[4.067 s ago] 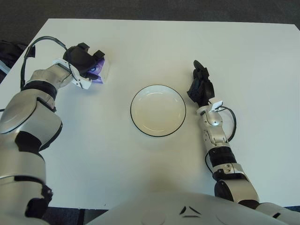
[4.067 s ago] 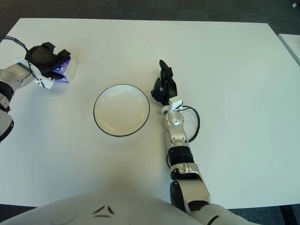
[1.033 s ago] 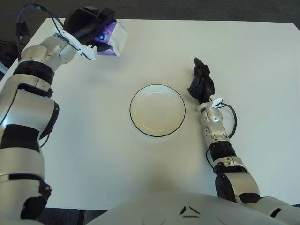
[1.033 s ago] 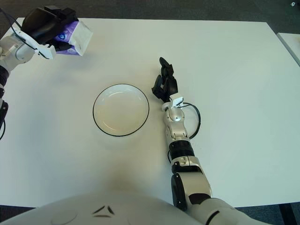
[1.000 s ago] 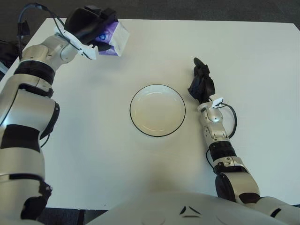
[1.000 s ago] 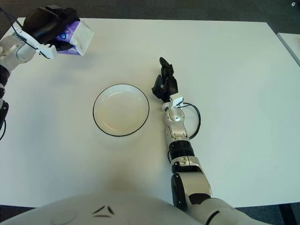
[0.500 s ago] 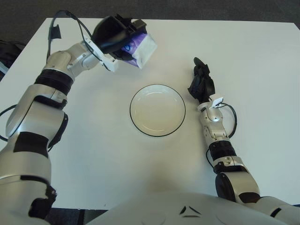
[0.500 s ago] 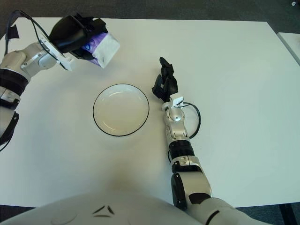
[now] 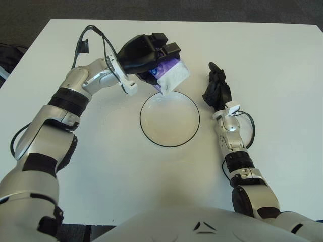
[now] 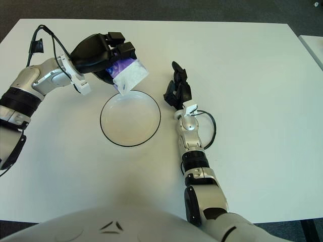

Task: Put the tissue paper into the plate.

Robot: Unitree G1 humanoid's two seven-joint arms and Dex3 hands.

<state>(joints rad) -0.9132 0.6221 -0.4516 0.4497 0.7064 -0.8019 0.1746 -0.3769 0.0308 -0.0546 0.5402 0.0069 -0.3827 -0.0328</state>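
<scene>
- This looks like a lab or test room, not a home.
- A big plain white counter (image 9: 282,60) fills most of the view, with only one plate (image 9: 170,119) on it.
- The floor (image 9: 151,9) past the far edge is dark grey carpet, like in an office.
- A silver and black robot with loose black wires on its arms is at the counter.
</scene>
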